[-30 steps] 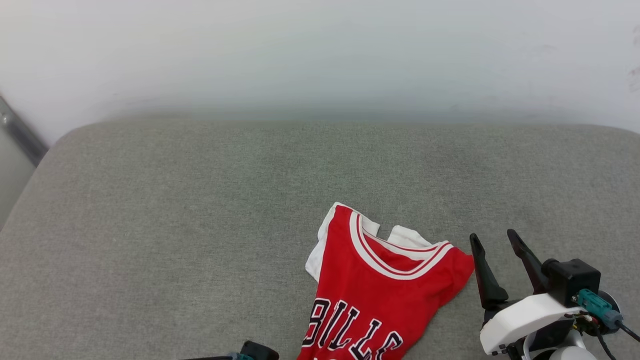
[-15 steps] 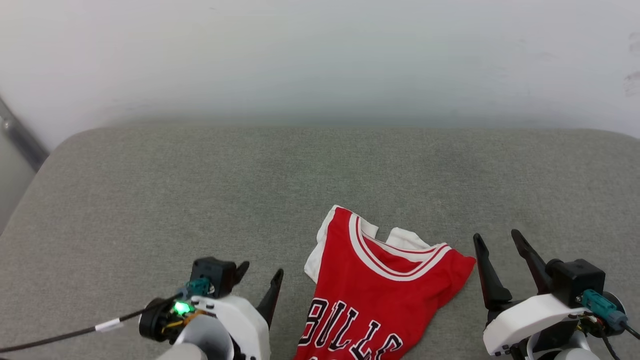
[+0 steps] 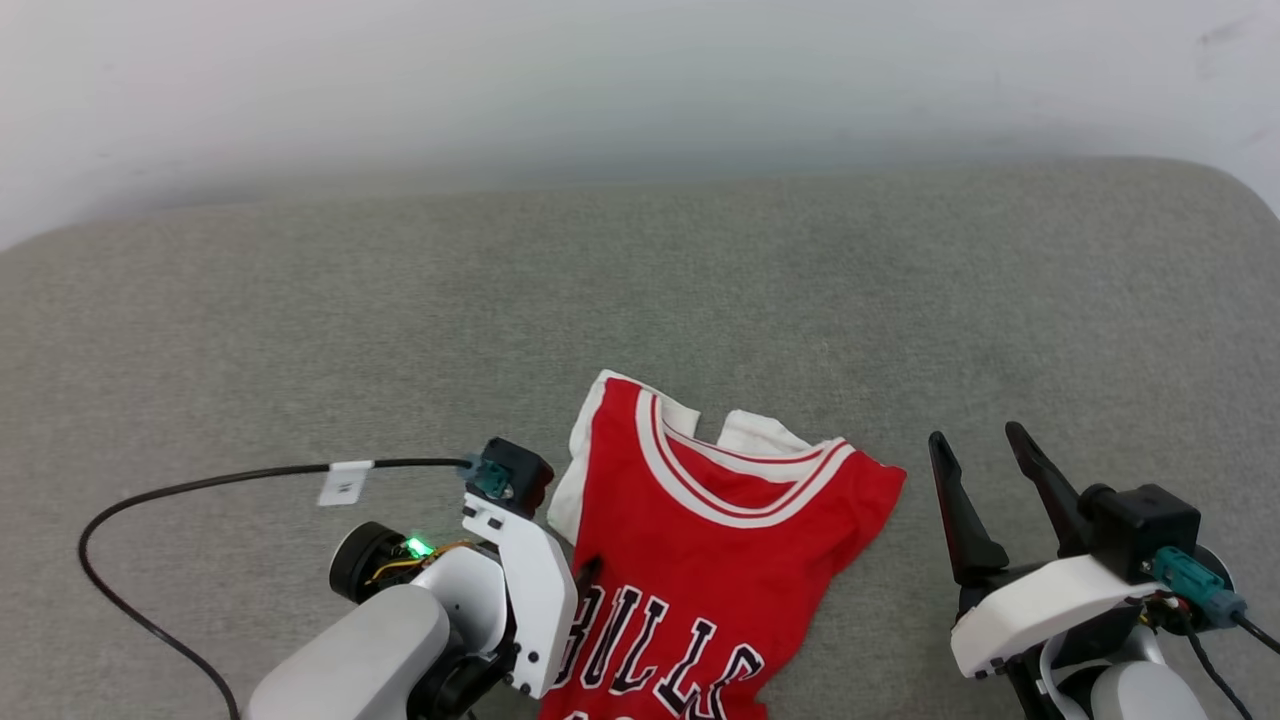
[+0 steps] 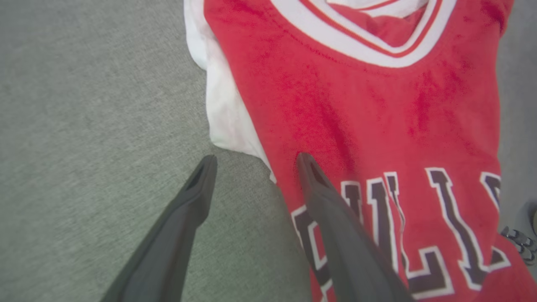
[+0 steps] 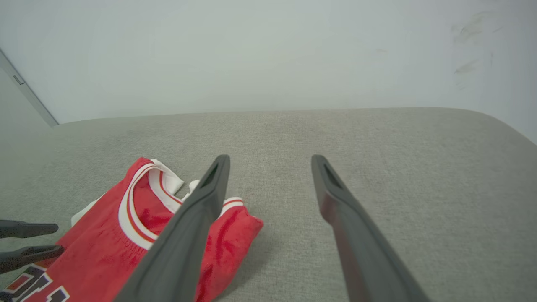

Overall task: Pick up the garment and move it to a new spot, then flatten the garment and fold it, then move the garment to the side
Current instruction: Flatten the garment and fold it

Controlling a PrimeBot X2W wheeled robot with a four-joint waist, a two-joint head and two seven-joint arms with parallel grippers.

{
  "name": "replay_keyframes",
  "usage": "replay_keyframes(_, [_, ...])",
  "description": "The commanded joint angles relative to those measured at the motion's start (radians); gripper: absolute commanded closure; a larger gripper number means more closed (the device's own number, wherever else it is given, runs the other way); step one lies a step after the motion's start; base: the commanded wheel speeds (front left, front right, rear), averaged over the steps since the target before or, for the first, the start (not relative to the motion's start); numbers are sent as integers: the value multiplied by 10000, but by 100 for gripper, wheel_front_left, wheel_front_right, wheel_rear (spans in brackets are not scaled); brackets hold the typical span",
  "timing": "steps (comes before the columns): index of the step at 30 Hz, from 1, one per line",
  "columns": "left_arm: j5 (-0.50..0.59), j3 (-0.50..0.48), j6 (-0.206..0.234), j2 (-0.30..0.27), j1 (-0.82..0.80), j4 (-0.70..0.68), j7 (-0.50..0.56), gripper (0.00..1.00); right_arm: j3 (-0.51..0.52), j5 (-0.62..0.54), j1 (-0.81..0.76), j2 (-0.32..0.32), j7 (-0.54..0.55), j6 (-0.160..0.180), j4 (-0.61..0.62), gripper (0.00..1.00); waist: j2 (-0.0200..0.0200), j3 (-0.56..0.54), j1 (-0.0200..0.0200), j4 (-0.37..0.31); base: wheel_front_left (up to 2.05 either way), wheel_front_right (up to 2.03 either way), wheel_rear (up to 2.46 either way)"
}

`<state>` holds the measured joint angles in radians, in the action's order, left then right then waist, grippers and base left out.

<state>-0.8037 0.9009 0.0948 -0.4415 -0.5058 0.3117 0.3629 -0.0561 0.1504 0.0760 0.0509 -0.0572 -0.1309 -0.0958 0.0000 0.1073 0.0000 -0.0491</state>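
Note:
The garment [image 3: 720,540] is a red jersey with white collar trim and black lettering, lying crumpled near the front of the grey cushion [image 3: 400,330]. A white sleeve shows at its left edge [image 4: 226,113]. My left gripper [image 4: 256,161] is open and tilted down over that left edge. One finger is over the bare cushion and the other over the red cloth by the lettering; nothing is held. My right gripper [image 3: 975,437] stands open and empty just right of the garment's shoulder [image 5: 235,226]. In the right wrist view the left gripper [image 5: 60,239] pokes in at the left.
A black cable [image 3: 200,487] with a white tag loops from my left wrist across the cushion. A pale wall [image 3: 640,80] rises behind. The cushion's rounded far right corner [image 3: 1225,190] is in view, with broad bare cushion beyond the garment.
The head camera has shifted. My left gripper came up from the bottom edge, opened, and swung right to the garment's left edge. The right gripper stayed put.

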Motion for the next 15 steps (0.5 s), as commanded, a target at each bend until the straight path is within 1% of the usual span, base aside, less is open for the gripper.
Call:
replay_keyframes(1, [12,60,-48,-1,-107,100,146,0,-24,69,140,-11,-63,3,4,0,0,223,0,-218,0,0,0])
replay_keyframes(3, [-63,270,-184,51,-196,435,624,0,-42,98,211,-11,-106,3,-56,0,0,347,0,-321,0,0,0])
replay_keyframes(4, [-147,375,-264,82,-231,602,901,4,-44,109,270,-12,-135,3,-82,0,0,393,0,-366,0,0,0])
replay_keyframes(5, [-210,487,-344,88,-226,797,1208,29,-57,110,327,-11,-162,3,-105,0,0,439,0,-402,0,0,0])
replay_keyframes(6, [-262,610,-391,115,-156,991,1472,57,-59,118,348,-11,-202,3,-150,0,0,464,0,-424,0,0,0])
replay_keyframes(7, [-277,728,-423,137,-125,1135,1704,69,-62,118,360,-12,-226,3,-191,0,0,483,0,-441,0,0,0])
replay_keyframes(8, [-380,808,-506,175,-79,1252,1951,92,-56,122,373,-11,-232,3,-225,0,0,498,0,-452,0,0,0])
replay_keyframes(9, [-513,882,-577,224,-16,1356,2195,100,-50,114,397,-11,-252,3,-259,0,0,510,0,-454,0,0,0])
replay_keyframes(11, [-617,1023,-685,290,45,1455,2537,100,-45,117,442,-11,-294,3,-305,0,0,507,0,-448,0,0,0])
replay_keyframes(12, [-575,1016,-667,272,-5,1442,2490,100,-50,122,463,-11,-304,3,-333,0,0,496,0,-438,0,0,0])
replay_keyframes(15, [-103,855,-499,289,-446,1223,1670,100,-45,167,471,-11,-317,3,-399,0,0,398,0,-354,0,0,0])
